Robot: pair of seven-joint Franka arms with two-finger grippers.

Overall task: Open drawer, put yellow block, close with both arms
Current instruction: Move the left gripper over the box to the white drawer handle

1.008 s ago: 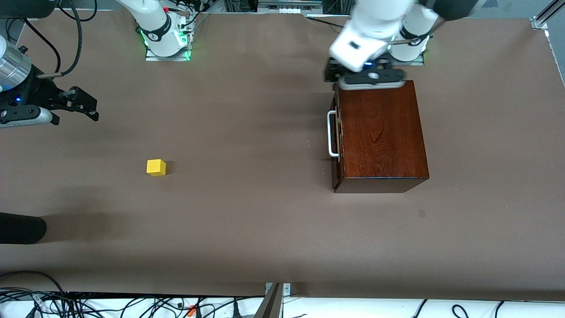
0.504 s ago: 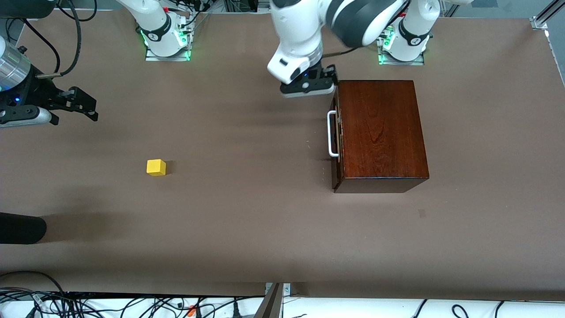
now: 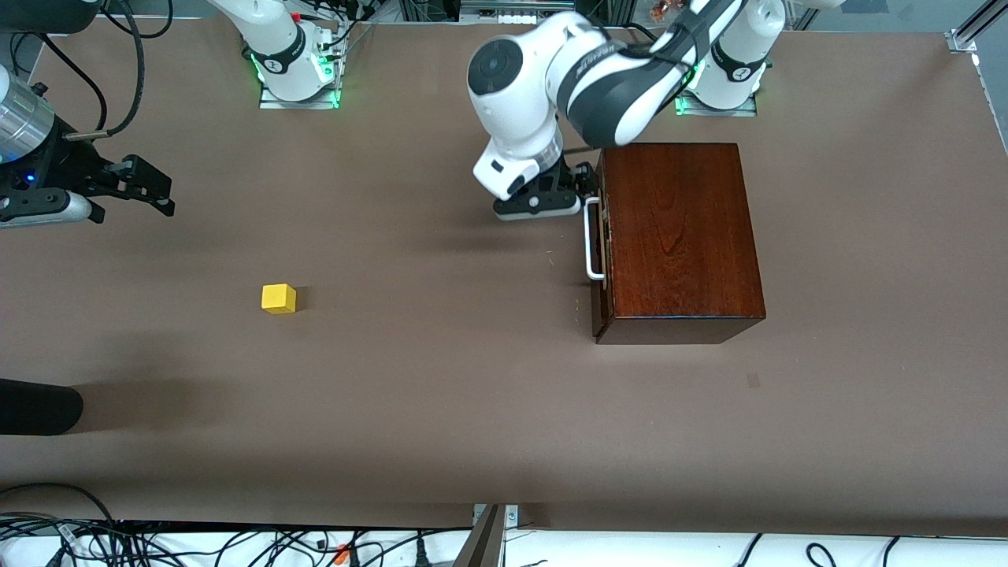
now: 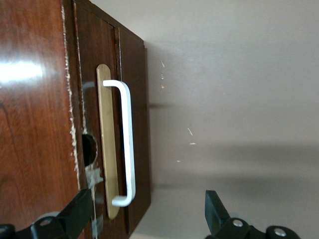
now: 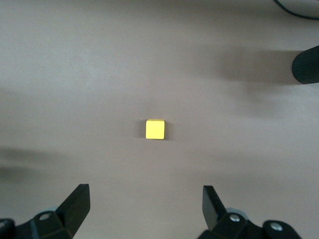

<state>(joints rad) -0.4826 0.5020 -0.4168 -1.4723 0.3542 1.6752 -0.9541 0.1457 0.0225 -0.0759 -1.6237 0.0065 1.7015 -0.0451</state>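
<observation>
The dark wooden box (image 3: pixel 681 236) stands toward the left arm's end of the table, its drawer (image 4: pixel 135 114) pushed in. The white bar handle (image 3: pixel 591 240) (image 4: pixel 127 144) faces the table's middle. My left gripper (image 3: pixel 583 185) (image 4: pixel 147 211) is open in front of the drawer, with one end of the handle beyond its fingertips and touching neither. The yellow block (image 3: pixel 279 298) (image 5: pixel 155 129) sits alone on the table toward the right arm's end. My right gripper (image 3: pixel 160 189) (image 5: pixel 144 204) waits open above the table, well short of the block and holding nothing.
A black rounded object (image 3: pixel 39 406) (image 5: pixel 305 65) juts in at the table's edge at the right arm's end, nearer the front camera than the block. Brown table (image 3: pixel 441 378) stretches between block and box. Cables (image 3: pixel 197 543) hang past the table's front edge.
My left arm has swung off the box's top edge and come down in front of the drawer, by the handle's end. The right arm, block and box have not moved.
</observation>
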